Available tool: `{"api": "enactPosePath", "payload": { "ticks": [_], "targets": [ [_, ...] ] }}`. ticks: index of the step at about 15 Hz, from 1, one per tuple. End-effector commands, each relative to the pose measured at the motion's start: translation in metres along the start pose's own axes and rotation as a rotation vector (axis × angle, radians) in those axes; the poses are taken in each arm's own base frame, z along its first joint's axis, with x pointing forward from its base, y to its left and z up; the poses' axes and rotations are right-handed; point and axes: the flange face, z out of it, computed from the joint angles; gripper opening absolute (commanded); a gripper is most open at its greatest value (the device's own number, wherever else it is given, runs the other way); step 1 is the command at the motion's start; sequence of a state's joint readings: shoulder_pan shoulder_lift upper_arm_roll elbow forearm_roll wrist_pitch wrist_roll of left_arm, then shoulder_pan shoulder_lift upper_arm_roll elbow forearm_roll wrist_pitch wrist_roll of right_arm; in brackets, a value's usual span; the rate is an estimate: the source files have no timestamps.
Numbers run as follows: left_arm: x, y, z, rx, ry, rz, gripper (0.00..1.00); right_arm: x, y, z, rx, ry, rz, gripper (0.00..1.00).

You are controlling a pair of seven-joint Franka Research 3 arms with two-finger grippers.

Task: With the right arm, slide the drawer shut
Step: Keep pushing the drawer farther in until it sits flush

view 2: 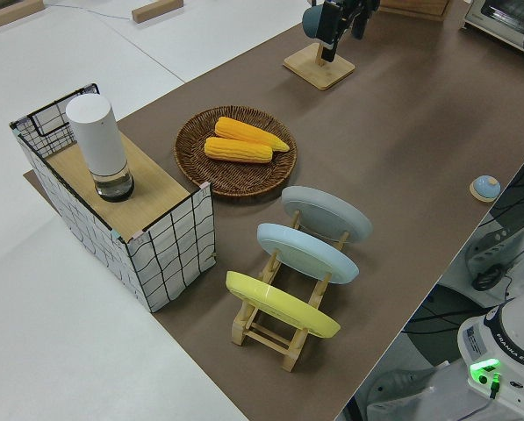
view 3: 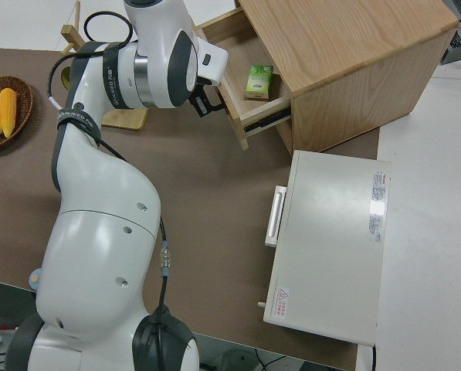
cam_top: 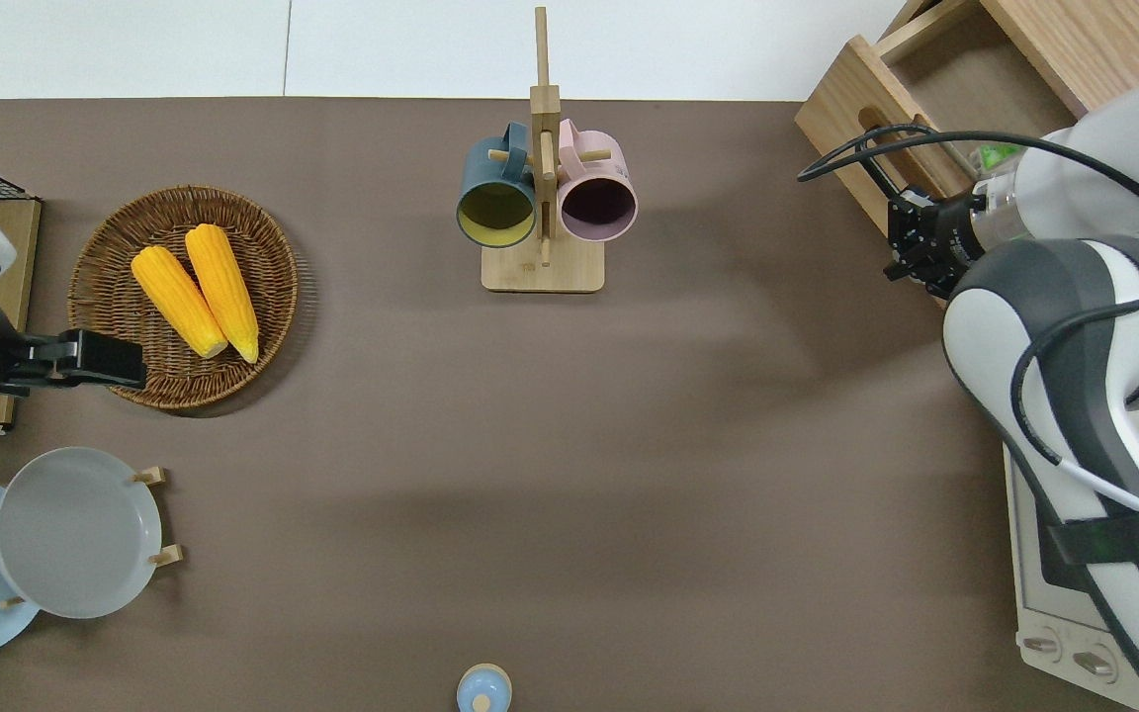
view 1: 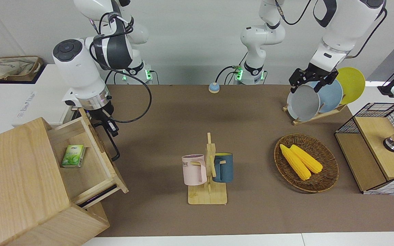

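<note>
Left arm: parked, its tool [view 1: 308,80] open and empty.
Toaster oven [view 3: 327,243]: white, at the tabletop's edge on the right arm's end, nearest the robots of the things there.
Right arm [view 1: 80,73]: reaching over that same end.
Right tool [view 1: 109,124]: right up against the drawer's front panel at the black loop handle [view 1: 109,143] — whether its fingers are apart or together, I cannot tell.
Drawer [view 1: 87,164]: part-way out of the cabinet, front panel angled across the tabletop's corner — dark runner showing under its side.
Green packet [view 1: 73,156]: lying flat on the drawer floor, close to the cabinet's mouth.
Cabinet [view 1: 15,181]: big light-wood box at the corner of the tabletop farthest from the robots, on the right arm's end.
Mug rack [cam_top: 542,213]: mid-tabletop toward the edge farthest from the robots, a pink and a blue mug hanging on it.
</note>
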State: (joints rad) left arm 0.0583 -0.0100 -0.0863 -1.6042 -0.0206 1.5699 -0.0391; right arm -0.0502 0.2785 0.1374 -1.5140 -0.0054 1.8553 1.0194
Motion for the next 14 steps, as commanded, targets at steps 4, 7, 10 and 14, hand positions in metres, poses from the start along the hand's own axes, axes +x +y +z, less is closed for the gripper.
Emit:
{"api": "enactPosePath", "payload": {
  "ticks": [4,7,10,14],
  "targets": [
    [-0.004,-0.001,-0.002,0.012,-0.007,0.007,1.00,0.050,0.029,0.002,0.022,-0.001,-0.010,0.000],
    [-0.004,-0.001,-0.002,0.012,-0.006,0.007,1.00,0.062,0.037,0.004,0.019,-0.002,-0.030,0.000],
    [-0.004,-0.001,-0.002,0.012,-0.006,0.008,1.00,0.078,0.047,-0.003,0.025,0.000,-0.043,0.000],
    [-0.004,-0.001,-0.002,0.012,-0.007,0.007,1.00,0.089,0.057,-0.008,0.031,0.001,-0.063,0.000]
  ]
}}
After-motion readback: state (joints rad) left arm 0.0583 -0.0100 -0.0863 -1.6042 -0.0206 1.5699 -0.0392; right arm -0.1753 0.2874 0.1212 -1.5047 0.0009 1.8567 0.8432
